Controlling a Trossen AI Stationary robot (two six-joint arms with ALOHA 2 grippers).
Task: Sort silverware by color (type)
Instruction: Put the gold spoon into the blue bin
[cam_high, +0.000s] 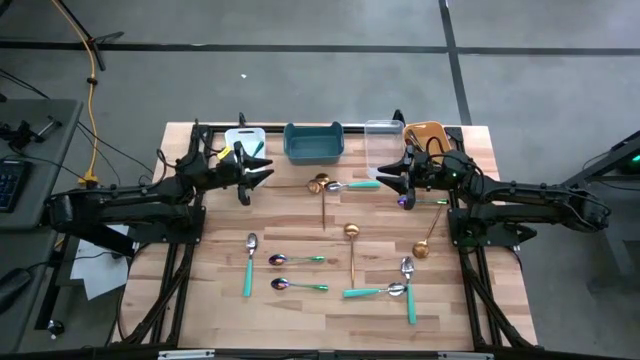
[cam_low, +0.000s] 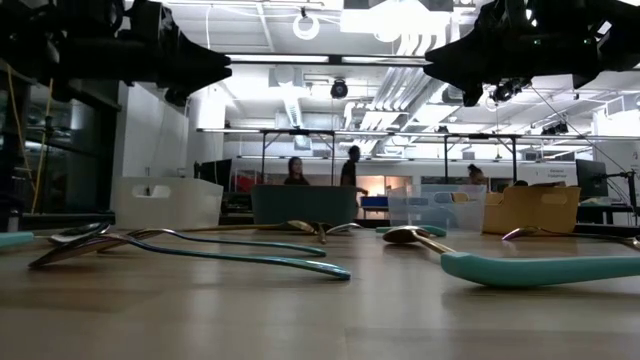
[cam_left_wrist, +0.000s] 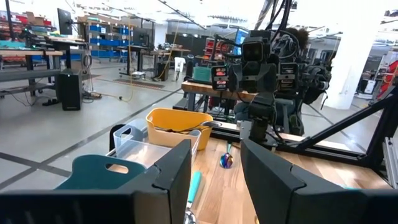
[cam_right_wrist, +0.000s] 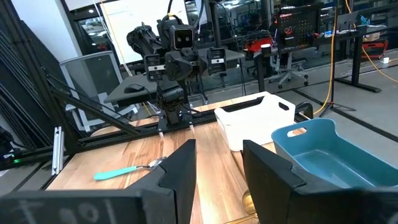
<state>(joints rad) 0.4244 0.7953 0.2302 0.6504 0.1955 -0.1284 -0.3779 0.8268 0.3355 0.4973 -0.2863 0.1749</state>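
Both dark two-finger grippers hung raised over the table's far half, facing each other, probably staged between picks. Left gripper (cam_high: 262, 170) by the white bin (cam_high: 243, 139): jaws spread, nothing between them. Right gripper (cam_high: 385, 180) by the clear bin (cam_high: 381, 140): jaws likewise apart and empty. The silverware (cam_high: 352, 252), teal-handled, gold and iridescent spoons, lay scattered loose on the wooden tabletop (cam_high: 220, 260), mostly unsorted. The teal rectangular bin (cam_high: 313, 141) looked empty; the orange bin (cam_left_wrist: 177, 126) held something dark, not identifiable.

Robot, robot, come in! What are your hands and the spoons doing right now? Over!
Left end effector and right end effector open, empty, raised near the bins. Spoons scattered on table, few sorted. Nothing in the way.
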